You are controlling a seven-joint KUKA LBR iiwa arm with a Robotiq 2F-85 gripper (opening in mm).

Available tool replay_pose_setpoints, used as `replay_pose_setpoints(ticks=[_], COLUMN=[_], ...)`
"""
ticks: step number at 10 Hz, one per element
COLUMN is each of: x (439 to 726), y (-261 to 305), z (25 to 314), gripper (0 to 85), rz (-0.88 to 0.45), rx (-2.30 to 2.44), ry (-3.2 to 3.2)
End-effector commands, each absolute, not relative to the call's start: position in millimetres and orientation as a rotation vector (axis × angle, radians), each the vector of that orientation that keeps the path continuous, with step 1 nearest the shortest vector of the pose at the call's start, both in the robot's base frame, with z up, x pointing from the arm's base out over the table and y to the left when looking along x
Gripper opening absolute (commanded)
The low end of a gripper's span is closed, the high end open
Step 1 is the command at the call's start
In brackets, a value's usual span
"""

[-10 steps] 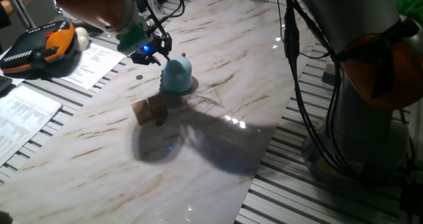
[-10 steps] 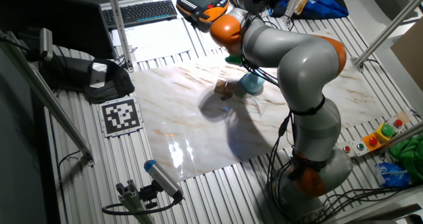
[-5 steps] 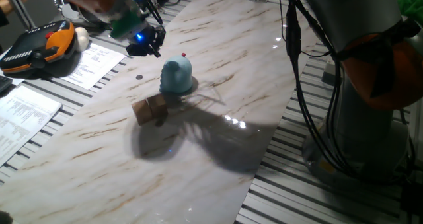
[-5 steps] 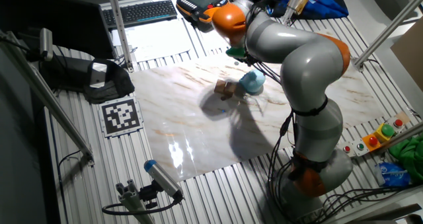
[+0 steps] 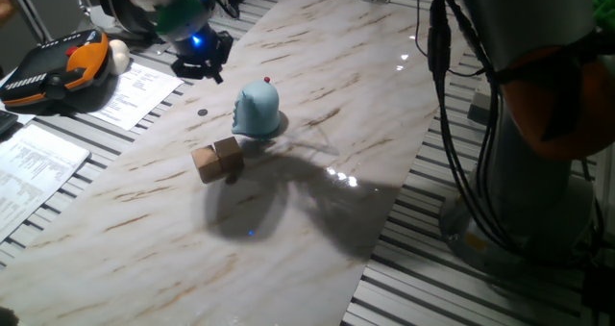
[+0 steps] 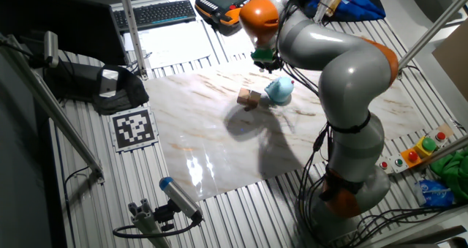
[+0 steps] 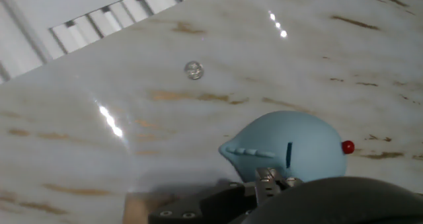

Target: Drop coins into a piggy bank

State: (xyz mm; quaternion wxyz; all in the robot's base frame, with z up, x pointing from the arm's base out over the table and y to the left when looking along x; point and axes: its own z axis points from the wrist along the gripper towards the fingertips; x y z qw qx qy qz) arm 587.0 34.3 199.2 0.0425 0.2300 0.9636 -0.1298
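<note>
The light blue piggy bank (image 5: 257, 111) stands on the marble table, with a red knob (image 5: 266, 79) on top. It also shows in the other fixed view (image 6: 278, 91) and in the hand view (image 7: 287, 150), where its dark slot faces the camera. One coin (image 5: 202, 113) lies flat on the table left of the bank, and is clear in the hand view (image 7: 193, 70). My gripper (image 5: 204, 64) hangs above the table, up and left of the bank, blurred. In the hand view only its dark lower part (image 7: 271, 180) shows. I cannot tell how its jaws stand.
Two tan wooden cubes (image 5: 216, 160) sit just in front of the bank. Papers (image 5: 135, 90) and an orange-and-black pendant (image 5: 58, 66) lie left of the marble. The ribbed table edge (image 7: 99, 22) runs beyond the coin.
The gripper has moved up and to the left, away from the top of the piggy bank. The bank, cubes and coin have not moved.
</note>
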Motion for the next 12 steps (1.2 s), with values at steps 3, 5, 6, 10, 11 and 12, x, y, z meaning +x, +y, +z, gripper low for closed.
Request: replay_pose_setpoints(ticks=[3, 5, 6, 10, 11, 12], x=[582, 576, 576, 575, 574, 572], y=[40, 39, 39, 39, 40, 41], z=[214, 217, 218, 218, 219, 219], gripper=[0.0, 0.0, 0.0, 0.0, 0.0, 0.0], rz=[-0.229, -0.187, -0.187, -0.070, -0.034, -0.018], rx=[0.368, 0.192, 0.125, 0.021, 0.009, 0.001], ry=[2.993, 2.984, 2.970, 3.034, 3.050, 3.061])
